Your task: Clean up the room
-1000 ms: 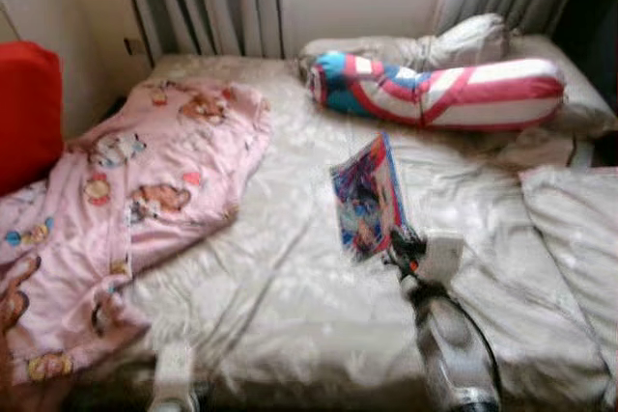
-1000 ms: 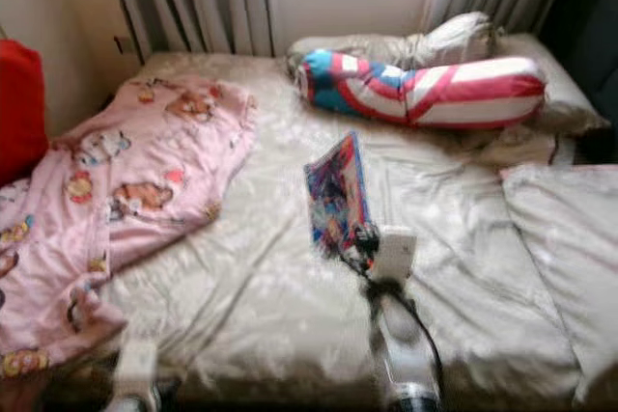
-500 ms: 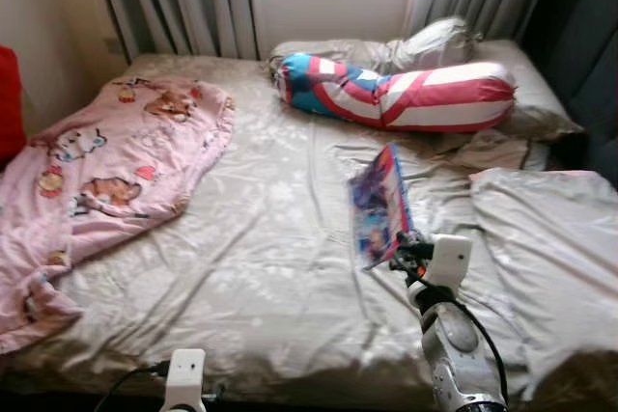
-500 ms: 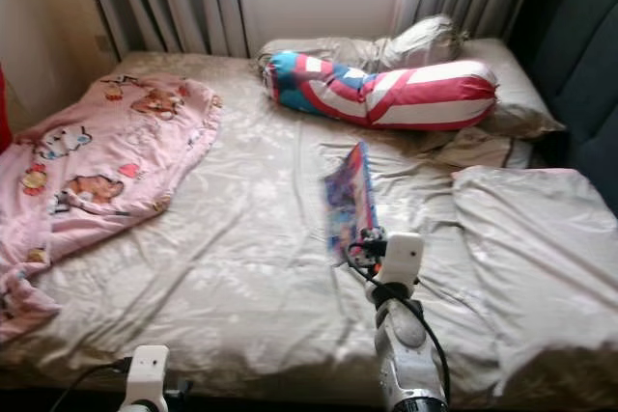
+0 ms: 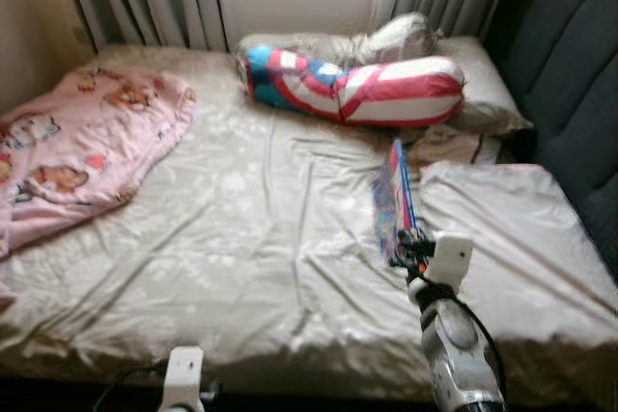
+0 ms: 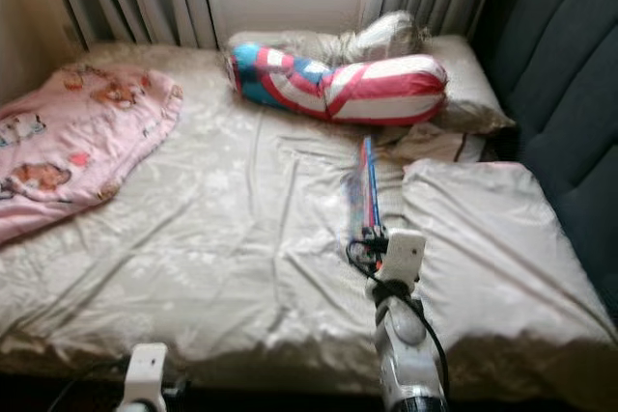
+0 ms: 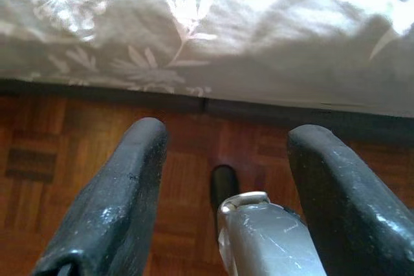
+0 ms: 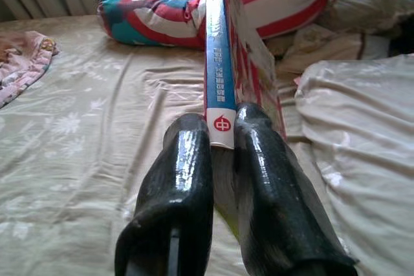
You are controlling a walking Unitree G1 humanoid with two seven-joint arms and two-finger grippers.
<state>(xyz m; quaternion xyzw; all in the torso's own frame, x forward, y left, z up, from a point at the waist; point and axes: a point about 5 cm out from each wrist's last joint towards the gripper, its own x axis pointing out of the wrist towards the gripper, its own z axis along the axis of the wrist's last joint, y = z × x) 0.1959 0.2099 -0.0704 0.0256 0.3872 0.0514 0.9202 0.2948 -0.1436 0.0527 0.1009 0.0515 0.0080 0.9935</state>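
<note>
The right tool [image 8: 220,135] is clenched on the spine end of a thin book [image 5: 396,202], holding it on edge above the bed [image 5: 251,238], just beside the grey pillow [image 5: 502,229]. Pinching the narrow spine keeps the floppy covers hanging together rather than splaying, which probably suits carrying it off the bed to wherever books belong. The striped bolster [image 5: 352,89] lies along the far side of the bed, and a pink blanket [image 5: 77,147] is heaped at the far left edge. The left tool [image 7: 220,179] hangs released by the bedside over the wooden floor [image 7: 77,153], idle.
</note>
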